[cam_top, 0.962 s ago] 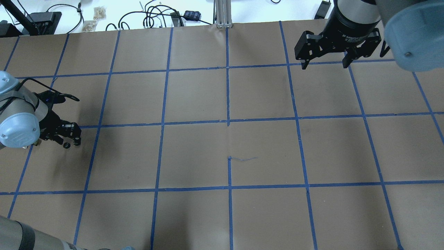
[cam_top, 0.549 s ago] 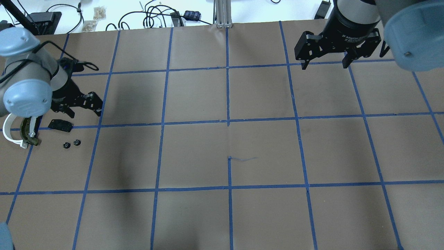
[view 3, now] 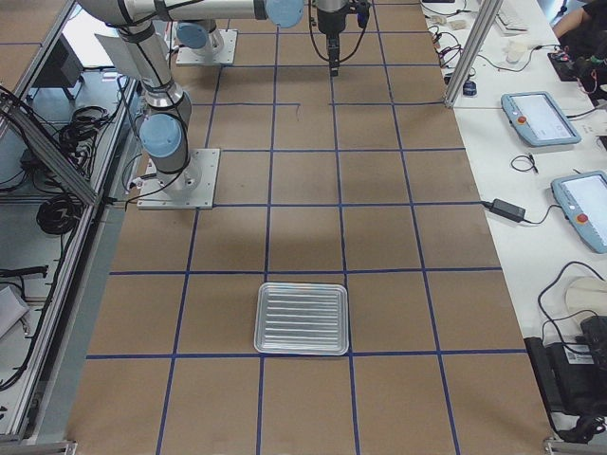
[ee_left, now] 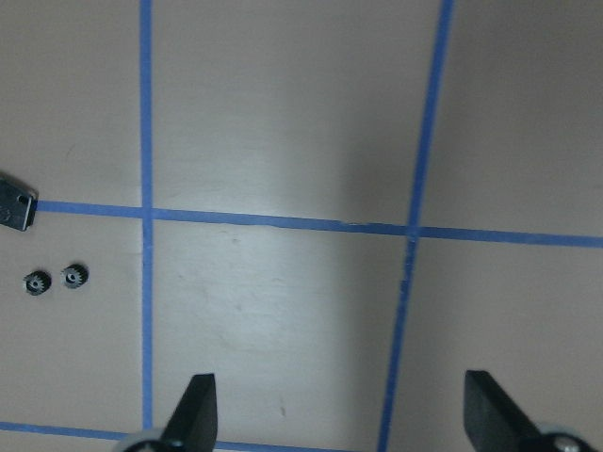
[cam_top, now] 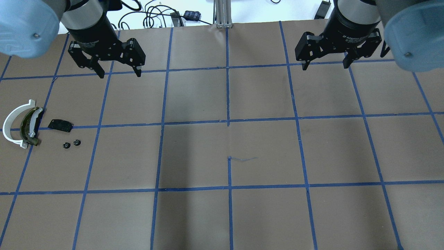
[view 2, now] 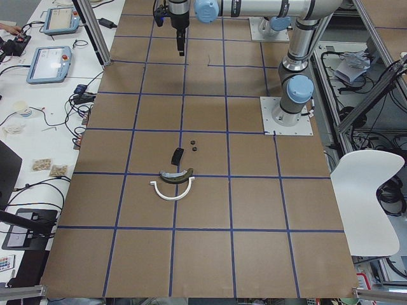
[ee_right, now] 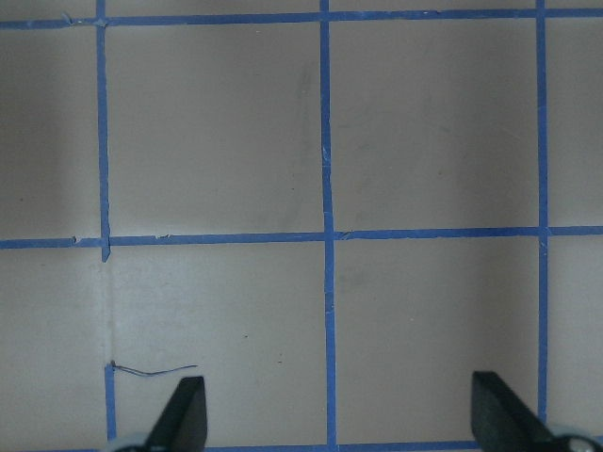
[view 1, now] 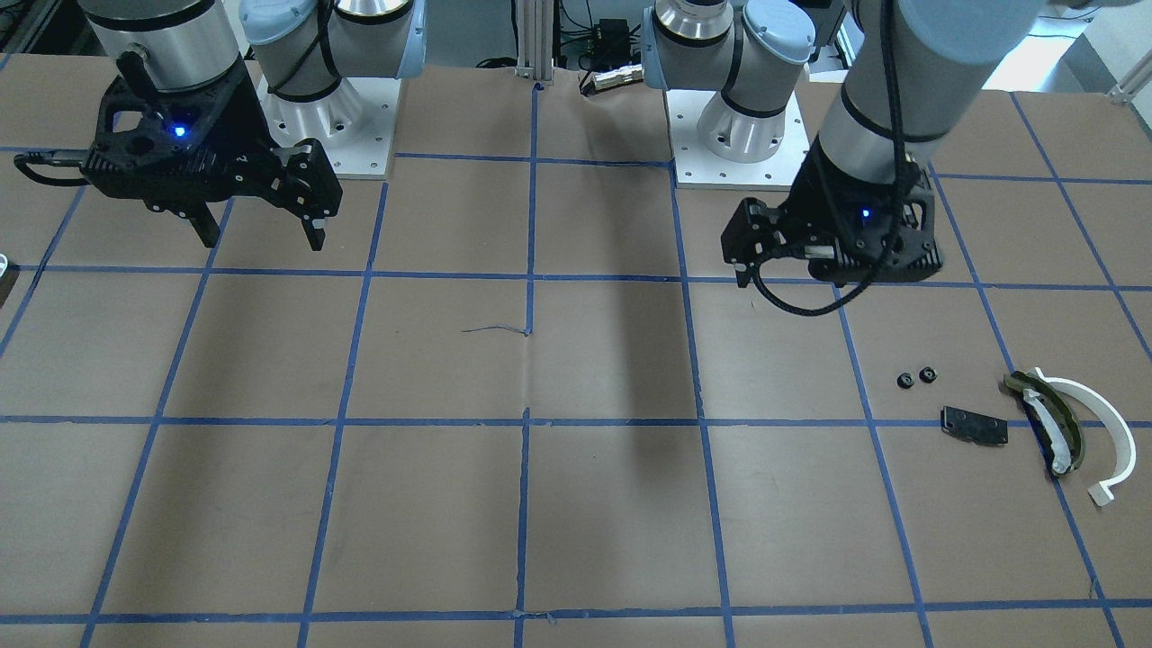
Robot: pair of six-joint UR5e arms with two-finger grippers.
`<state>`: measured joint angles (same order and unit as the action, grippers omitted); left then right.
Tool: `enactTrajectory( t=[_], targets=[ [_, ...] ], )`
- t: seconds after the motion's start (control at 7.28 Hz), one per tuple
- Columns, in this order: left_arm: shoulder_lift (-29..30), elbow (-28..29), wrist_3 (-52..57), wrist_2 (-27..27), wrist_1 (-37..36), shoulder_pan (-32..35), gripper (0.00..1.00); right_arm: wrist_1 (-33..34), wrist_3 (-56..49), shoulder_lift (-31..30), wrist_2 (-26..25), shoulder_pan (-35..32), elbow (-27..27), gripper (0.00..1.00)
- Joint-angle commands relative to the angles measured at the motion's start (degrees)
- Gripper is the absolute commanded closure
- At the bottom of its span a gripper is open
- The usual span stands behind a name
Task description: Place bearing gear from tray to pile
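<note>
Left fingers point(cam_top: 120, 75): mine, spread wide, nothing between them, above the surface point(cam_top: 263, 152).
Right fingers point(cam_top: 325, 66): mine, likewise spread and bare.
Bearing gear point(cam_top: 77, 142), second gear point(cam_top: 66, 145): small, black, toothed. They lie side by side on the surface, well apart from my left fingers, at the edge of the pile point(cam_top: 60, 125), near the black plate point(cam_top: 55, 124), olive curved piece point(cam_top: 24, 126) and white arc point(cam_top: 13, 108).
Tray point(view 3: 303, 318): ribbed metal, well apart from the gears.
Lettering: none legible on either housing.
</note>
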<state>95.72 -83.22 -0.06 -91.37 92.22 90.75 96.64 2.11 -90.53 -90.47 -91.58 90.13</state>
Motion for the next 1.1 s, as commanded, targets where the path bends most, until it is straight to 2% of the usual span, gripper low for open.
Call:
enactTrajectory(
  t=[0.0,0.27,0.55,0.96],
  targets=[
    [-3.6,-0.1,1.1,2.8,3.4,-4.6,0.00,-0.1,0.0,0.0,-0.1,0.0,0.0,0.00],
    [-5.9,-1.4,0.3,4.1,3.8,-5.7,0.00,-0.1,0.0,0.1,-0.3,0.0,0.0,0.00],
    [-3.1,0.4,0.3,4.0,1.0,-5.9,0.00,-0.1,0.0,0.1,-0.4,0.0,0.0,0.00],
    [-3.5,0.7,0.2,3.0,4.5,-2.7,0.00,0.0,0.0,0.1,0.0,0.0,0.0,0.00]
  ],
)
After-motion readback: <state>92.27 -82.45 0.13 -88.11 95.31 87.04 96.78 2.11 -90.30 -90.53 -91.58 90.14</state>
